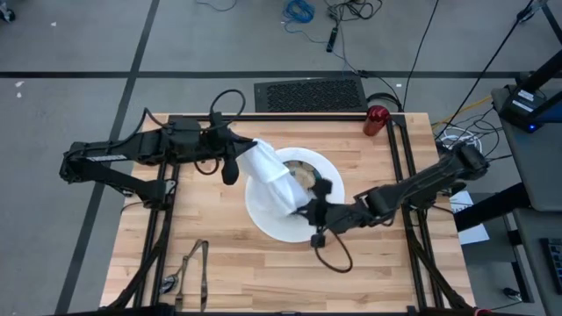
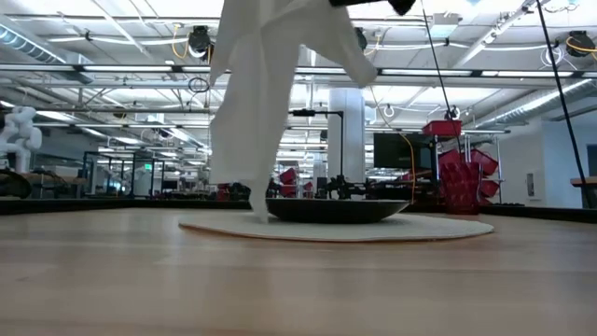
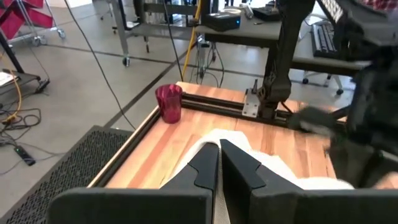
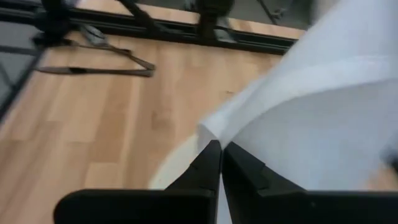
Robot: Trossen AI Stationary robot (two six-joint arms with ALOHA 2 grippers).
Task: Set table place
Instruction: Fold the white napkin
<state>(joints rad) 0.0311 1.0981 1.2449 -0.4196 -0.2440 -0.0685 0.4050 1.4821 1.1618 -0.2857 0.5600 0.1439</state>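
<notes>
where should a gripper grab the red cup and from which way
Take the red cup around its upper wall near the rim, coming straight down from above. It stands upright at the table corner, against the black edge frame, so a side approach is crowded; the open top is clear.

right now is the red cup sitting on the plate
No, the red cup stands at the table's far corner, well apart from the dark plate.

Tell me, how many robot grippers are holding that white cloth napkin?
2. The left gripper pinches the white cloth napkin's upper end, near the table's back; the right gripper pinches its lower end, above the big round white placemat.
</notes>
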